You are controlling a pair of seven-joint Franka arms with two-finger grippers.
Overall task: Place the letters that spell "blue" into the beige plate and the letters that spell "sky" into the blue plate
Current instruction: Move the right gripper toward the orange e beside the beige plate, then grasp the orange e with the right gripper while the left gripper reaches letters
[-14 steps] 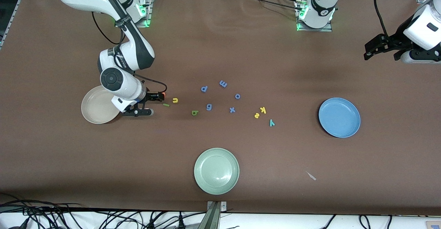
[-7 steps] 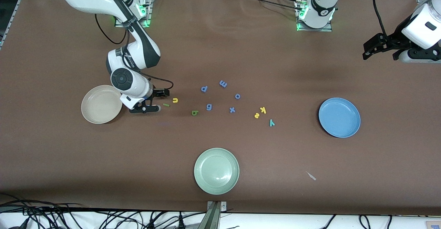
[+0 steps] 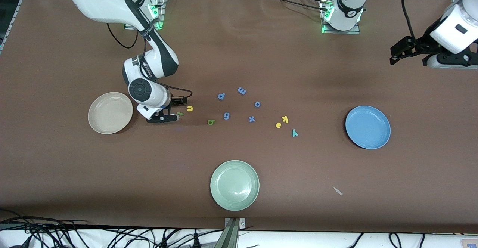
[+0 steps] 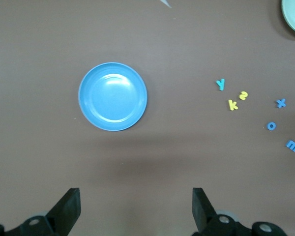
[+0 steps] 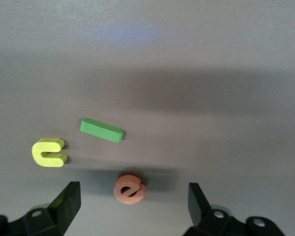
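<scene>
Sitting nearest the front camera is the pale green plate [image 3: 234,185], which has no job in this task. Next come the letters. The teal y [image 3: 294,132], yellow s [image 3: 278,125] and yellow k [image 3: 285,119] lie close together, at about nine o'clock from the blue plate [image 3: 368,127], which has nothing in it. They are near it, so the trip should be short. The green b [image 3: 211,122] lies alone near the middle of the table.

The beige plate [image 3: 110,112] is bare too. At its three o'clock the right gripper [image 3: 175,109] is low over the table with its fingers spread wide and nothing in them. In the right wrist view the orange e [image 5: 130,188] lies flat between the two fingers, so I think it gets picked first. The thin green bar l [image 5: 102,130] lies flat just past it, and in the front view its long way runs from about ten to four o'clock. The yellow u [image 5: 49,152] lies beside it, apart.

The left gripper [image 3: 410,50] waits high over its end of the table, at about one o'clock from the blue plate, open and holding nothing.
</scene>
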